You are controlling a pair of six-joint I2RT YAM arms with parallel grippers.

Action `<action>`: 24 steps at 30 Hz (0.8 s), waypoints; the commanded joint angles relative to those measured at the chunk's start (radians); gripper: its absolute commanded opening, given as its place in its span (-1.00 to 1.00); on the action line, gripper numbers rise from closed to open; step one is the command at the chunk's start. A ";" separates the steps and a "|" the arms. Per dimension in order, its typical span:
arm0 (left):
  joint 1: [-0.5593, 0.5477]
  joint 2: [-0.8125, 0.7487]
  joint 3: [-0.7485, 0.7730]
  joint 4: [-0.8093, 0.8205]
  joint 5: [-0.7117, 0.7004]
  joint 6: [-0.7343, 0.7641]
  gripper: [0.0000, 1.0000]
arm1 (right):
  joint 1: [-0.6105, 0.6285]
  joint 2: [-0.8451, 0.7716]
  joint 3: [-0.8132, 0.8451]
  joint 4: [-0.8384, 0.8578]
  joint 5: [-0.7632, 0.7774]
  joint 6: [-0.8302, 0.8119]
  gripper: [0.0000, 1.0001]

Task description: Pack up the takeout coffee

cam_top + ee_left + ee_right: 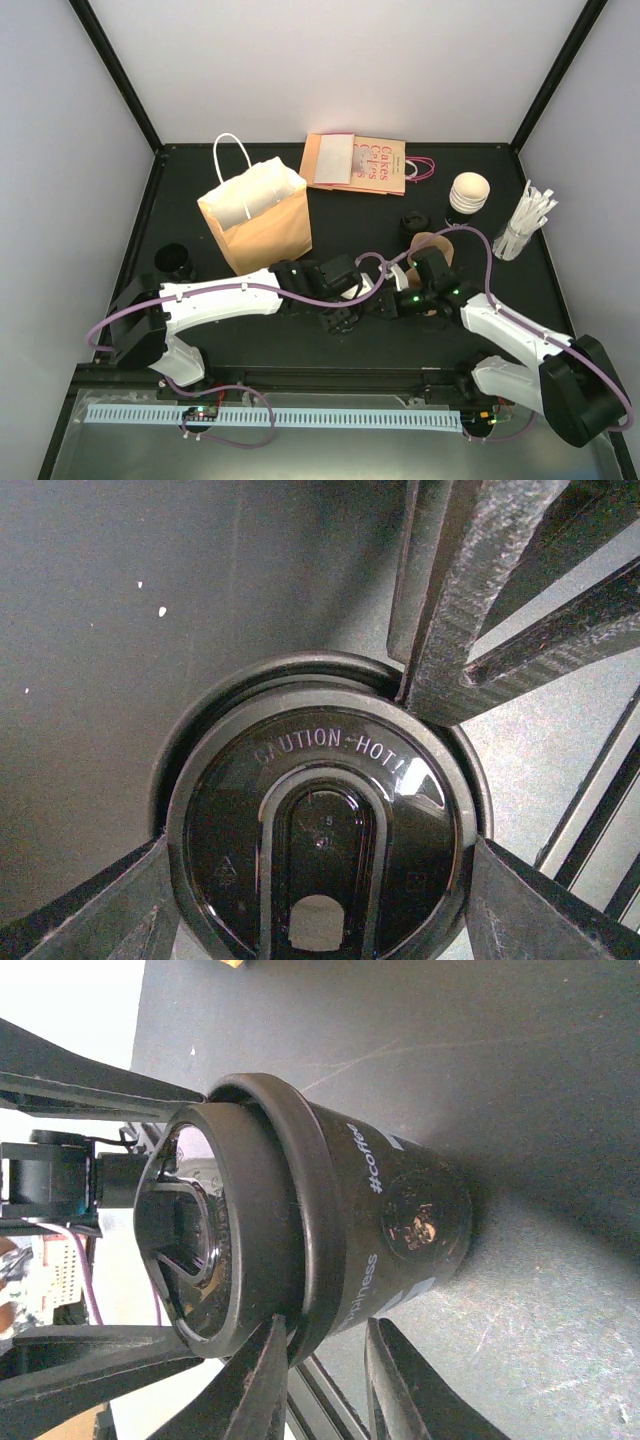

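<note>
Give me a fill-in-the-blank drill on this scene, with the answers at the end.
1. The lid is embossed "CAUTION ____".
2. The cup has "#____" printed on its side.
3. The flat bag at the back of the table is printed with the word "____".
4. In the top view, the straws stand at the table's ____ edge.

Missing words: HOT; coffee; Cakes; right

Lab test cell: white panels (350, 60), black frame (115, 70).
</note>
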 commanded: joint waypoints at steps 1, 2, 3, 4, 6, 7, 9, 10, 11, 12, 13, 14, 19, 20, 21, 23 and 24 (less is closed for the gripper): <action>-0.005 0.069 -0.057 0.032 0.087 0.016 0.33 | 0.006 -0.015 0.004 -0.028 0.125 0.030 -0.50; -0.005 0.072 -0.058 0.034 0.090 0.016 0.33 | 0.005 -0.014 0.017 -0.029 0.134 0.039 -0.50; -0.005 0.073 -0.061 0.036 0.096 0.016 0.33 | 0.005 -0.009 0.029 -0.027 0.139 0.043 -0.50; -0.005 0.075 -0.062 0.038 0.098 0.015 0.33 | 0.005 0.000 0.040 -0.020 0.138 0.049 -0.50; -0.006 0.078 -0.063 0.041 0.107 0.014 0.33 | 0.006 0.015 0.056 -0.008 0.134 0.058 -0.50; -0.007 0.080 -0.062 0.041 0.110 0.014 0.33 | 0.005 0.021 0.062 -0.003 0.132 0.060 -0.50; -0.007 0.080 -0.063 0.039 0.112 0.015 0.33 | 0.006 0.032 0.071 0.003 0.127 0.060 -0.50; -0.007 0.079 -0.065 0.037 0.112 0.014 0.33 | 0.005 0.038 0.073 0.005 0.124 0.060 -0.50; -0.008 0.078 -0.066 0.035 0.112 0.015 0.33 | 0.005 0.042 0.075 0.009 0.120 0.062 -0.50; -0.008 0.076 -0.068 0.033 0.111 0.014 0.33 | 0.005 0.042 0.077 0.013 0.114 0.063 -0.49; -0.008 0.074 -0.069 0.030 0.111 0.014 0.33 | 0.006 0.041 0.078 0.018 0.111 0.065 -0.49; -0.009 0.073 -0.071 0.028 0.112 0.014 0.33 | 0.005 0.037 0.079 0.020 0.111 0.070 -0.49; -0.009 0.065 -0.079 0.025 0.117 0.010 0.33 | 0.005 0.016 0.100 0.020 0.109 0.075 -0.48; -0.010 0.066 -0.081 0.025 0.117 0.010 0.33 | 0.005 0.020 0.103 0.022 0.109 0.075 -0.48; -0.010 0.066 -0.082 0.027 0.118 0.010 0.33 | 0.005 0.024 0.106 0.023 0.110 0.075 -0.48; -0.009 0.068 -0.085 0.028 0.119 0.010 0.33 | 0.004 0.042 0.108 0.030 0.105 0.075 -0.48; -0.011 0.068 -0.086 0.029 0.120 0.010 0.33 | 0.004 0.050 0.108 0.036 0.102 0.075 -0.49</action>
